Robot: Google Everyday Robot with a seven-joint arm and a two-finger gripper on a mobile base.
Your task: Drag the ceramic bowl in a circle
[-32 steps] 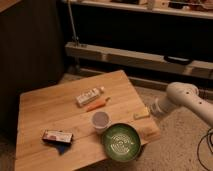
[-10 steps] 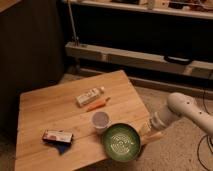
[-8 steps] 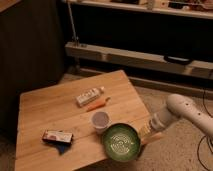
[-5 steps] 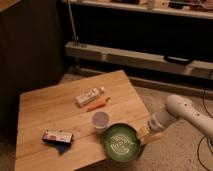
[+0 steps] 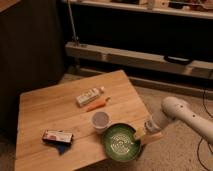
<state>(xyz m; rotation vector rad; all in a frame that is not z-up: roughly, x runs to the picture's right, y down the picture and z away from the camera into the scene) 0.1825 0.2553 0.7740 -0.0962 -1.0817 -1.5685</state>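
Note:
The ceramic bowl [image 5: 120, 142], wide, green and ringed inside, sits at the near right corner of the wooden table [image 5: 45, 107], partly over its front edge. My gripper [image 5: 142, 135] is low at the bowl's right rim, touching or nearly touching it. The white arm [image 5: 176, 113] comes in from the right, off the table's side.
A small whitish cup [image 5: 100, 120] stands just behind and left of the bowl. An orange stick [image 5: 97, 105] and a white packet [image 5: 89, 96] lie mid-table. At the near left lies a black box with a whitish, partly red top [image 5: 56, 136]. A metal shelf rail [image 5: 140, 57] runs behind.
Over three seconds the arm has come down and left from beside the table to the bowl's right rim. In the last second it crept slightly closer. The bowl has not visibly moved.

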